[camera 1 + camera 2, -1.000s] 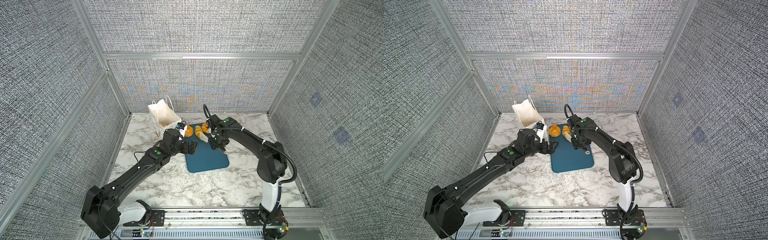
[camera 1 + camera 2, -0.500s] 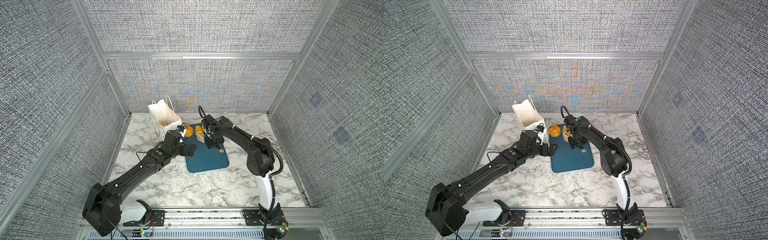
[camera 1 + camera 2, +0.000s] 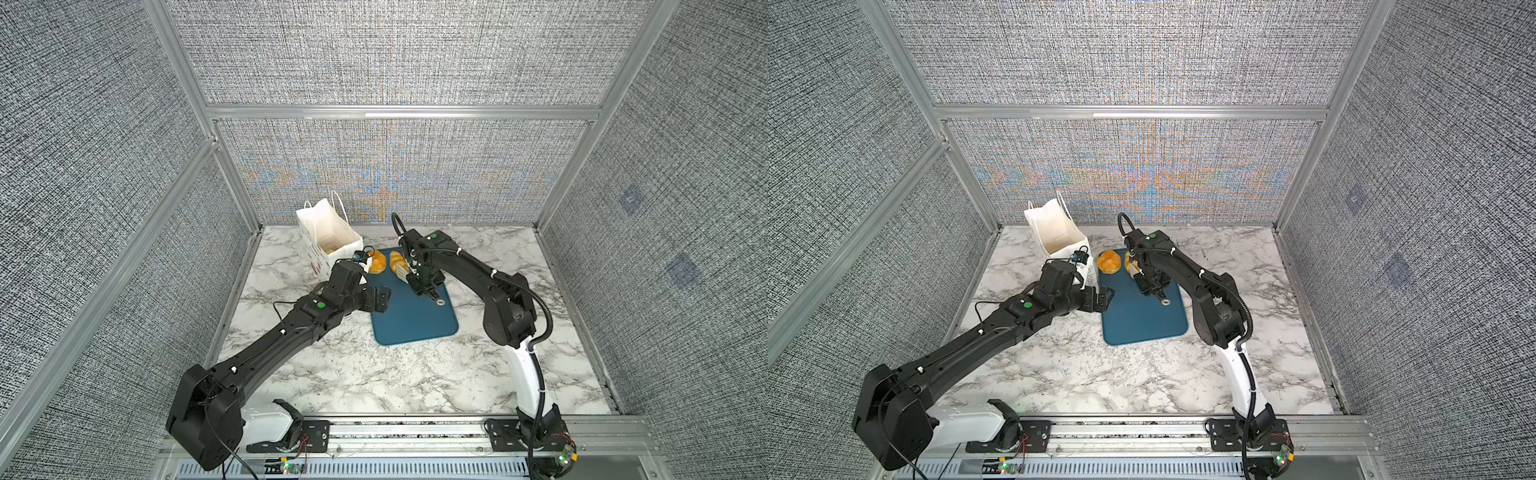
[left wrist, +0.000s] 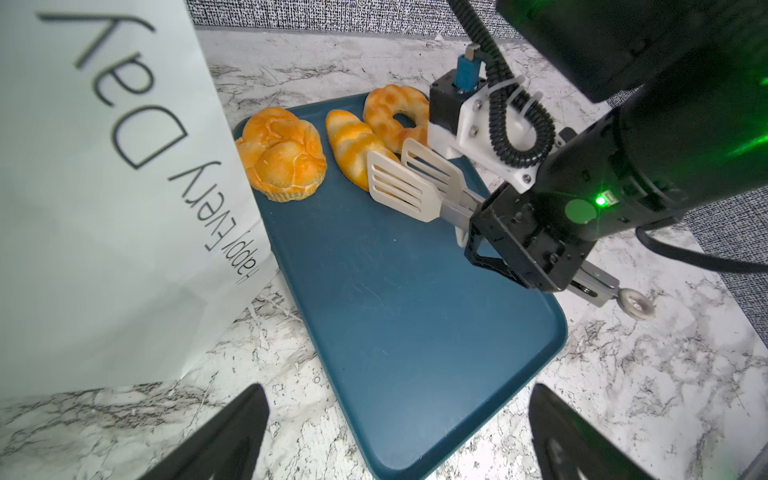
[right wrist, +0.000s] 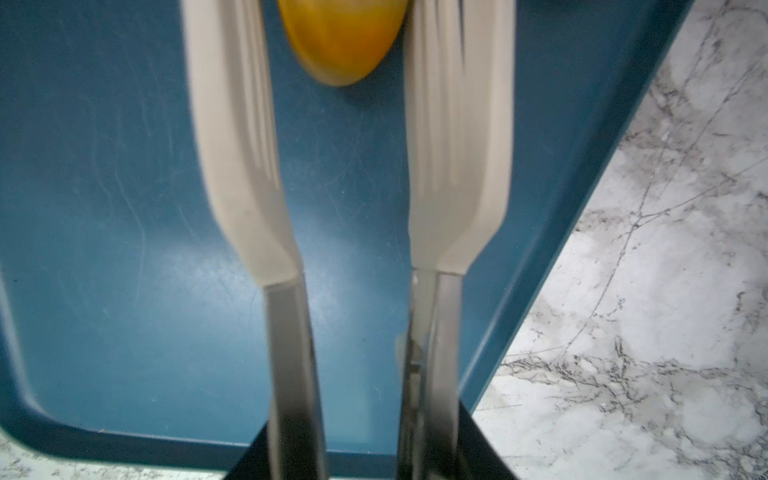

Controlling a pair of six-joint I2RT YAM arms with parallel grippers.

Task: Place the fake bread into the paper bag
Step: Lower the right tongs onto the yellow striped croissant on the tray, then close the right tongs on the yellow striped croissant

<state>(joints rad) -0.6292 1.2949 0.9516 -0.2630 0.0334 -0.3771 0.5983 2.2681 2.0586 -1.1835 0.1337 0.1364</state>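
Three pieces of fake bread lie at the far end of the teal tray: a knotted round bun, a striped long roll and a ring. My right gripper is shut on the handles of white slotted tongs. The tongs' two blades flank the end of the long roll, close against its sides. The white paper bag stands open just left of the tray. My left gripper hangs open and empty over the tray's near-left edge.
The tray lies on a marble tabletop enclosed by grey fabric walls with aluminium posts. The bag stands near the back-left corner post. The tongs' metal ring end sticks out behind my right gripper.
My right gripper has carried the tongs toward the back left, up to the long roll, and the blades have drawn closer together. The left arm has shifted only slightly.
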